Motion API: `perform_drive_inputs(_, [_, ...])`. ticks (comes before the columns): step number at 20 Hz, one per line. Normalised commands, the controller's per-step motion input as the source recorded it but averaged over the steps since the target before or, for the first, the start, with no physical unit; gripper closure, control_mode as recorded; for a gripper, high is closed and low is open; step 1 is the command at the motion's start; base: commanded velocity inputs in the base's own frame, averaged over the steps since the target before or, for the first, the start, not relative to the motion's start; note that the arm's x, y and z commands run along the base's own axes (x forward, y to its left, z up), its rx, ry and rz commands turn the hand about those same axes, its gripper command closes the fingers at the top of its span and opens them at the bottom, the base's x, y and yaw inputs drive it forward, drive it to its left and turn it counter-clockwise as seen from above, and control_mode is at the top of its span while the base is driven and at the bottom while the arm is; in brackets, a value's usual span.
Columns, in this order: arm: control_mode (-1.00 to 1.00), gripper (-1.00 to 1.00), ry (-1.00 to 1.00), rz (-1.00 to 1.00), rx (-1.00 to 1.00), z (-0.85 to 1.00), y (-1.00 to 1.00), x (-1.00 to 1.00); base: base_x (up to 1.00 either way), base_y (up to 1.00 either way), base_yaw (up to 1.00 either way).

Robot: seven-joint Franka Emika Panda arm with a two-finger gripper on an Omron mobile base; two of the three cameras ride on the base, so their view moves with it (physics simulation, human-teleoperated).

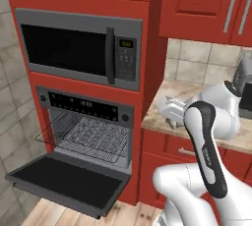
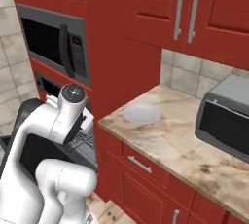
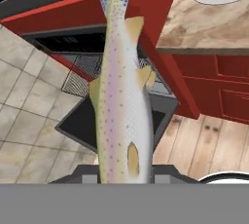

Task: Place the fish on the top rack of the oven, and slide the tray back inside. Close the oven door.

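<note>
Carrying slim speckled grey-beige fish (image 3: 121, 96), gripper (image 1: 172, 122) clamped on it. Judged: lower w/ care onto pulled-out grey wire-grid top rack (image 1: 91, 136), centred.

- At the lower left of the left base view, the oven door (image 1: 66, 183) is lying fully open and flat, leaving the mouth of the oven (image 1: 88, 131) unblocked.
- The top rack (image 1: 91, 136) is sitting pulled partly out over the door, its grid bare.
- At the view's right, the red cabinet column (image 1: 152, 72) and the counter (image 1: 162, 117) edge are walling off that side of the opening.
- In the hand view, the fish (image 3: 121, 101) is hanging long in front of the opening.
</note>
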Motion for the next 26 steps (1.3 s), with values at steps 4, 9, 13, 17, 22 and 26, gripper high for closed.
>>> perform_drive_inputs(4, [1.00, 1.00, 0.00, 0.00, 0.00, 0.00, 0.00, 0.00, 0.85, 0.14, 0.31])
perform_drive_inputs(9, [1.00, 1.00, 0.00, 0.00, 0.00, 0.00, 0.00, 0.00, 0.46, 0.03, 0.27])
perform_drive_inputs(13, [1.00, 1.00, 0.00, 0.00, 0.00, 0.00, 0.00, 0.00, 0.00, 0.19, 0.34])
perform_drive_inputs(17, [1.00, 1.00, 0.00, 0.00, 0.00, 0.00, 0.00, 0.00, -0.01, 0.13, 0.29])
perform_drive_inputs(22, [1.00, 1.00, 0.00, 0.00, 0.00, 0.00, 0.00, 0.00, -0.14, 0.00, 0.15])
perform_drive_inputs(26, [1.00, 1.00, 0.00, 0.00, 0.00, 0.00, 0.00, 0.00, -0.54, 0.00, 0.04])
